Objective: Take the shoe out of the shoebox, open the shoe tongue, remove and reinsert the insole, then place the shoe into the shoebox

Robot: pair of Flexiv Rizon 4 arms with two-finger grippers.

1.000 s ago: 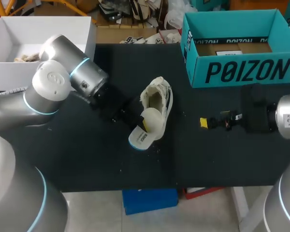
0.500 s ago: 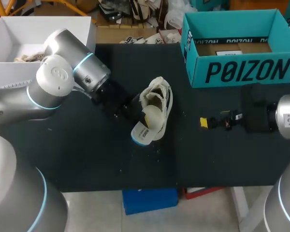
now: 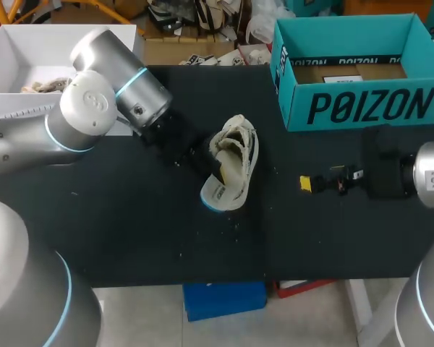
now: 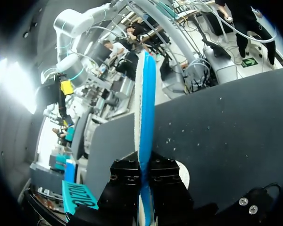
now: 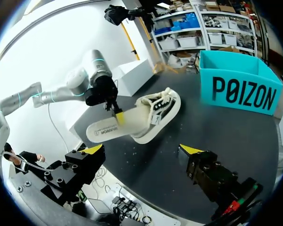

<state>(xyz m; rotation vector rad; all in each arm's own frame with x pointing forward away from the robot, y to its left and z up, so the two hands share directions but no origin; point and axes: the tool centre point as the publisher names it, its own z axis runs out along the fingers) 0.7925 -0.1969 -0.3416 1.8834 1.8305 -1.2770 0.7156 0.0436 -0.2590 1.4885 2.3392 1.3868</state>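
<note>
L gripper (image 5: 117, 115) clamped on insole (image 5: 104, 128) edge, far end inside shoe (image 5: 161, 109) at table (image 3: 130, 238) centre; shoebox (image 3: 362, 105) at its 2 o'clock. R gripper (image 5: 141, 149) fingers apart, at shoe's 3 o'clock. Keep insole in line w/ shoe, slide slow, else shoe prob skids.

Left tool (image 3: 216, 174) on insole (image 3: 221, 191), half inside white shoe (image 3: 241, 147).

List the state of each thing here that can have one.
Shoe: out of the box, on the table.
Insole: partly inside the shoe, heel end sticking out.
Shoebox: open, no shoe in it.
Left gripper: shut on the insole.
Right gripper: open, empty.
</note>
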